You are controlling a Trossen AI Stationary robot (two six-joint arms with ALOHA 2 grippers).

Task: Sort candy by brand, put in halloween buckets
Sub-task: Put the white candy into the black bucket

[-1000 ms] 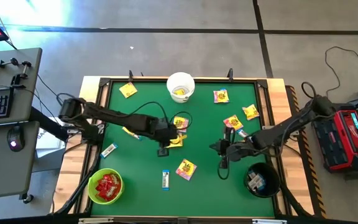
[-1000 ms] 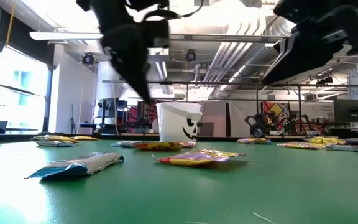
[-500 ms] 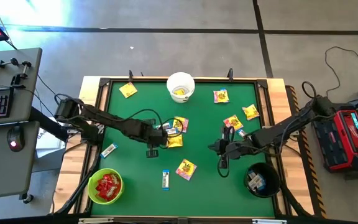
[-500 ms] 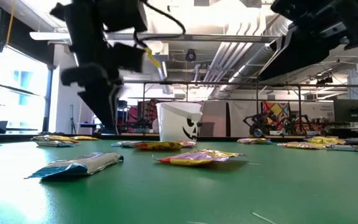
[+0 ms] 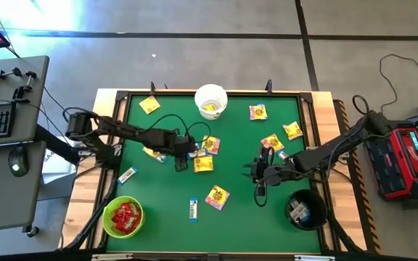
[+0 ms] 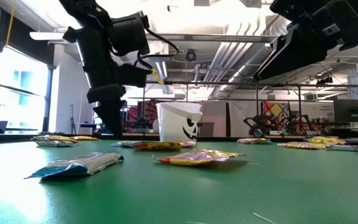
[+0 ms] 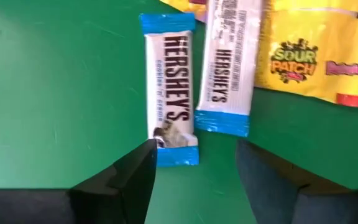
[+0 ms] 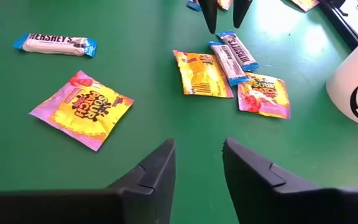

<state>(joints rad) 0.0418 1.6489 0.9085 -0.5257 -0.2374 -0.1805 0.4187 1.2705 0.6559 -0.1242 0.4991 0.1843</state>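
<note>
Since the earlier frame the left gripper (image 5: 181, 161) has shifted up and left in the high view and spread its fingers. In its wrist view it (image 7: 194, 180) hangs open and empty just short of two Hershey's bars (image 7: 170, 99), which lie side by side against a Sour Patch packet (image 7: 316, 56).

The step looks like picking a bar. Next it would have to descend over one bar alone, then carry it to the black bucket (image 5: 305, 209), lower right, which already holds white-and-blue pieces.

The right gripper (image 8: 197, 168) hovers right of centre, fingers parted on nothing.

Only the wrist views make the brands readable. Only the high view shows all the buckets, with the lime green bucket (image 5: 123, 217) at lower left. The low view catches just the white bucket (image 6: 182, 121), far back.
</note>
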